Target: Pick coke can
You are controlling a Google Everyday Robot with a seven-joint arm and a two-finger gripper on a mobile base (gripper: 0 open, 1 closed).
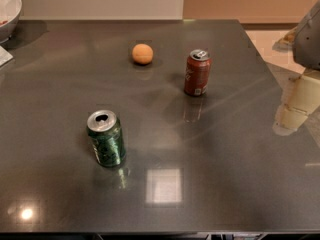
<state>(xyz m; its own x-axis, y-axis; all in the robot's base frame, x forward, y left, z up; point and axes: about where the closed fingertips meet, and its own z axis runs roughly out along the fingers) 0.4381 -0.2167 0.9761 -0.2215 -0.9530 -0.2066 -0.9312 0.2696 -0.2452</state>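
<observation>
Coke can [197, 73] stands upright on the dark tabletop [225, 184], right of ctr toward the far side, silver top up, nothing touching it. You've got an orange [142, 53] off to its left, apart from it, and a green can [105, 138] standing nearer the cam. Gripper [299, 100] sits at the right edge of view, well apart from the coke can, w/ neither can in it. It's spread open. White bowl [7, 9] at top-left corner.

Coke can [197, 74]: dark red, white lettering down the side, white patch near the base, silver top. Stands upright on the dark table [235, 184], right of centre, toward the far edge. Gripper [299, 101] at the view's right edge, well apart from the can.
</observation>
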